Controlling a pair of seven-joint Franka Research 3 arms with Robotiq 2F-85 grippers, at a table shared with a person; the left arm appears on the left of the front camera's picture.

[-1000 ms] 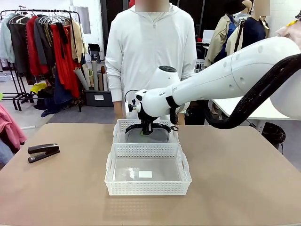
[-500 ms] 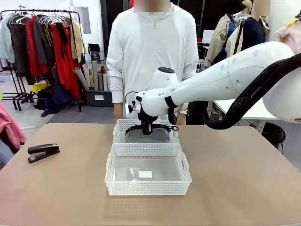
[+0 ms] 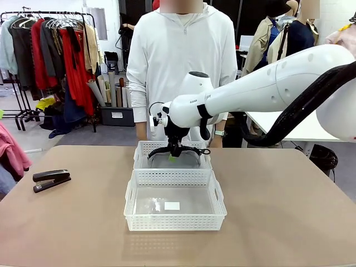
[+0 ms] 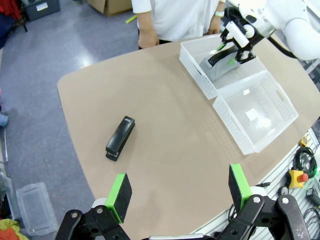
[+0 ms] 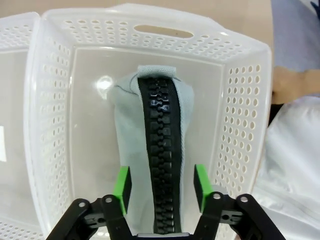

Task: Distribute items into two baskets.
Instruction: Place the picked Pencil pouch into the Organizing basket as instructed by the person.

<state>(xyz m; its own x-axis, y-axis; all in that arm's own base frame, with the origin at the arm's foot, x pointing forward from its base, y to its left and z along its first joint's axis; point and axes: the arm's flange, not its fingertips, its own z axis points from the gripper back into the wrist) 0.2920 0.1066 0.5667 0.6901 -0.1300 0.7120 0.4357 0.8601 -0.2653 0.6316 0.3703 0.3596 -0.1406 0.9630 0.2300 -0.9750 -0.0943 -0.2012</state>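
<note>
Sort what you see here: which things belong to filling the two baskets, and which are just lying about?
Job in hand: black stapler, grey pouch, far basket, near basket.
Lying about: clothes rack, pink garment, red stop button, clear floor bin.

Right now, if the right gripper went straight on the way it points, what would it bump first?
The right gripper would probably meet the grey pouch, on its black zipper, lying in the far basket.
</note>
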